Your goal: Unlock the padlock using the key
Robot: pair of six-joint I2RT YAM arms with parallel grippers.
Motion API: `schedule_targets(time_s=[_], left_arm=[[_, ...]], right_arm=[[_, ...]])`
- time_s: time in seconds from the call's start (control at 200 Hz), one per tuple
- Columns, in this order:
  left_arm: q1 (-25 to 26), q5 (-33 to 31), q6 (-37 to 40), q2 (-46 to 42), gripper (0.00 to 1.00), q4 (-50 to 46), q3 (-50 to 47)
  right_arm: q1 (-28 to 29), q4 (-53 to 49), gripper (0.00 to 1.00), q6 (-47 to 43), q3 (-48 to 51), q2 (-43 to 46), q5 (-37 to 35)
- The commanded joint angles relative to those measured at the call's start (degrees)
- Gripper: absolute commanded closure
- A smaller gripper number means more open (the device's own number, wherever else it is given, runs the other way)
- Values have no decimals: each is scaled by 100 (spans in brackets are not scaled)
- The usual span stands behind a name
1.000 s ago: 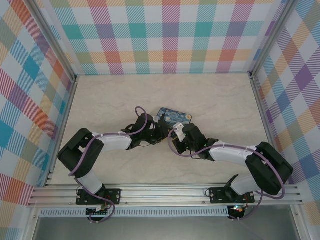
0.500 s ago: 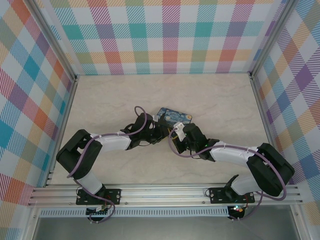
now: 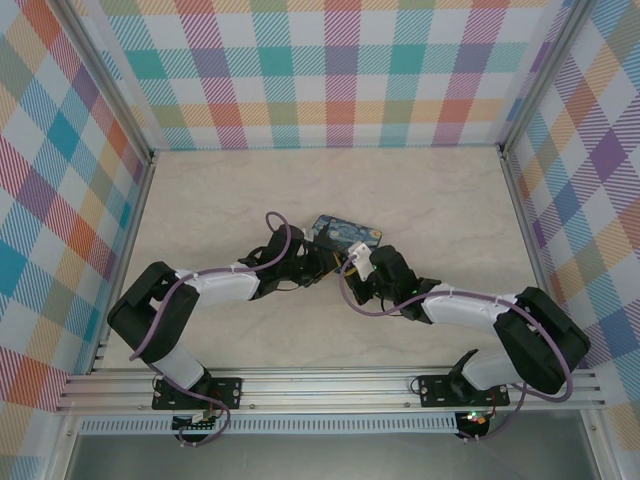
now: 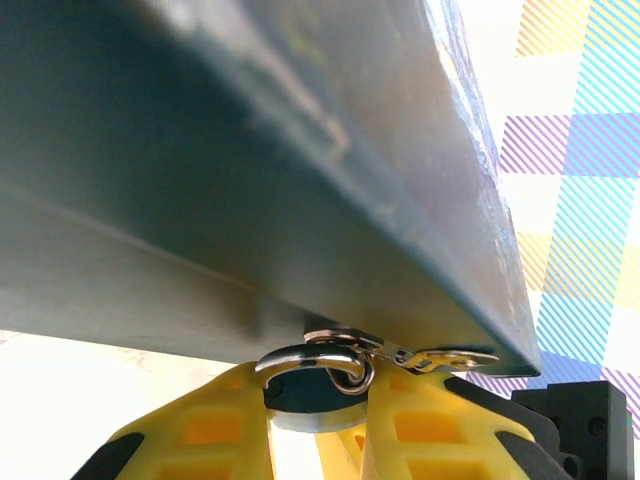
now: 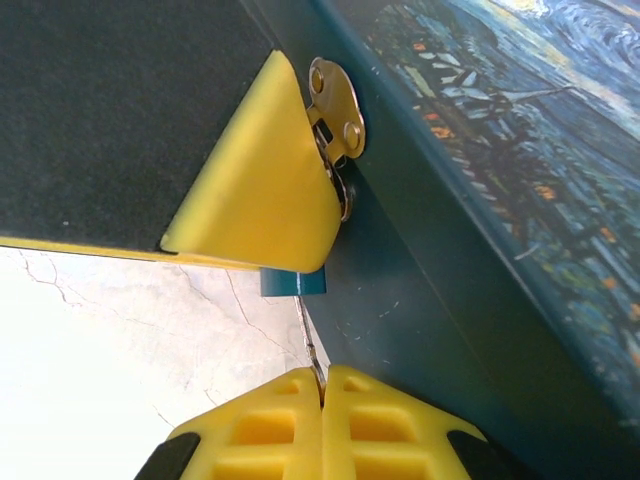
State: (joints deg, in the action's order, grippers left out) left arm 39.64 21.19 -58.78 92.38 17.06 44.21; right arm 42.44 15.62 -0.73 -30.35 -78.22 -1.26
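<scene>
So both arms are huddled at the near side of the painted box (image 3: pixel 350 232) in the middle of the counter (image 3: pixel 220 200), the left one reaching in from the left and the right one from the right.

The left gripper (image 4: pixel 320 385) is clamped on the padlock (image 4: pixel 305 400). Its yellow fingers (image 4: pixel 215 430) sit on either side of the little teal body. The silvery shackle loops up through the hasp (image 4: pixel 420 357) on the bottom edge of the box, so the lock is hanging right against the box wall.

From the right wrist cam, the right gripper (image 5: pixel 322 385) is pinched fully closed on the key (image 5: pixel 308 335) (honestly just a thin sliver of metal from this angle). The key runs straight up from the fingertips to the underside of the padlock's body. I can't tell how far in it goes, since one of the left gripper's fingers covers most of the lock. The brass hasp plate pokes out just above that finger, flat on the box's dark side.
</scene>
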Motion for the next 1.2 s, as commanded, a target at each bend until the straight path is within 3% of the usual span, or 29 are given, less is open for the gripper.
schedule_targets(time_s=[0.0, 1.195], left_arm=[[131, 465, -9, -203, 92, 70, 143], [226, 368, -391, -55, 96, 189, 295]], right_arm=[[-102, 782, 95, -50, -48, 251, 107], [-129, 1107, 97, 405, -183, -221, 813]])
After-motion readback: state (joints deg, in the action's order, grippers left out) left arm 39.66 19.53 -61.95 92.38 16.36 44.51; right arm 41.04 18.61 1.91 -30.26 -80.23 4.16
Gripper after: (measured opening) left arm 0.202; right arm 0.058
